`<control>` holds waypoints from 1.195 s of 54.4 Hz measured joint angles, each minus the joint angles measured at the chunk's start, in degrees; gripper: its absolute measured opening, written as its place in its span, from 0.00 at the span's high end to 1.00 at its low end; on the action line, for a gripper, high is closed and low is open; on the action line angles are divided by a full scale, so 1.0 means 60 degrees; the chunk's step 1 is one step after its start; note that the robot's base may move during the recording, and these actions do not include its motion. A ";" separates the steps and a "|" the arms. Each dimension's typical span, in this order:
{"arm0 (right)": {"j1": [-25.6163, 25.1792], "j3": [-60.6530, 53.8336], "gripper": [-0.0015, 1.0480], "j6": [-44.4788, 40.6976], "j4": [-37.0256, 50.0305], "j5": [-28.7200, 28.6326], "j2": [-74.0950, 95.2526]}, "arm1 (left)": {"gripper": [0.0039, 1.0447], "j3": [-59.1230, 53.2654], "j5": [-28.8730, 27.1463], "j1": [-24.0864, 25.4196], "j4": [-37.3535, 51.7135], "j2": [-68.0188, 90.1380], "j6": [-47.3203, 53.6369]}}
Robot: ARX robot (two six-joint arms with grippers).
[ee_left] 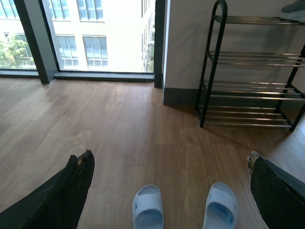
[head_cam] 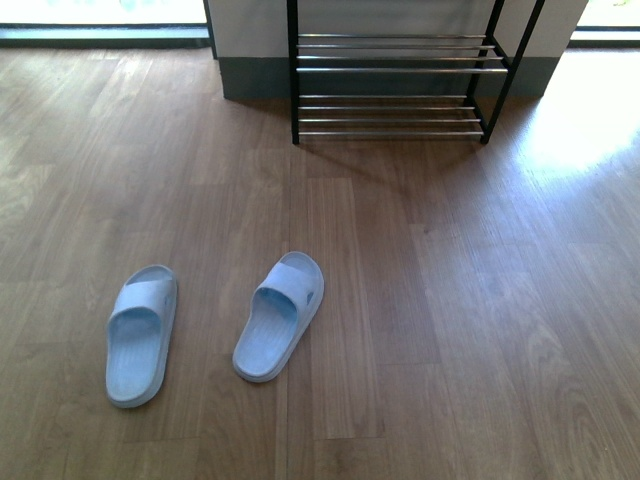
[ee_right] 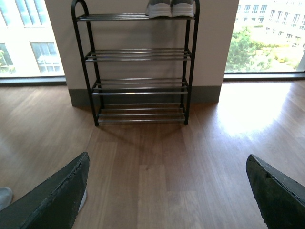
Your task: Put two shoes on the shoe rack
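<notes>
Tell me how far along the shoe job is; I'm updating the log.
Looks done: the grey sneakers sit on the shoe rack's top tier. In hand: nothing; the left gripper and right gripper are both open and empty. Left to do: the left slide and right slide lie on the floor in front of the rack.

My wood floor (head_cam: 450, 300) carries the rack (head_cam: 400, 69), which stands at the wall. Well short of the rack and to its left lie a slide (head_cam: 140, 335) and a second slide (head_cam: 280, 315), side by side but apart, toes toward the rack. Sneakers (ee_right: 170, 8) sit on its top tier.
</notes>
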 joint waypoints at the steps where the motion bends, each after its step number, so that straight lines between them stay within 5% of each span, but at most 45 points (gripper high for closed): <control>1: 0.0000 0.0000 0.09 0.0004 0.0000 -0.0004 0.0000 | 0.09 0.0000 0.0000 0.0000 0.0000 0.0000 0.0000; 65: 0.0000 0.0000 0.09 0.0004 0.0000 0.0033 0.0000 | 0.09 0.0000 0.0015 0.0000 0.0004 0.0000 0.0000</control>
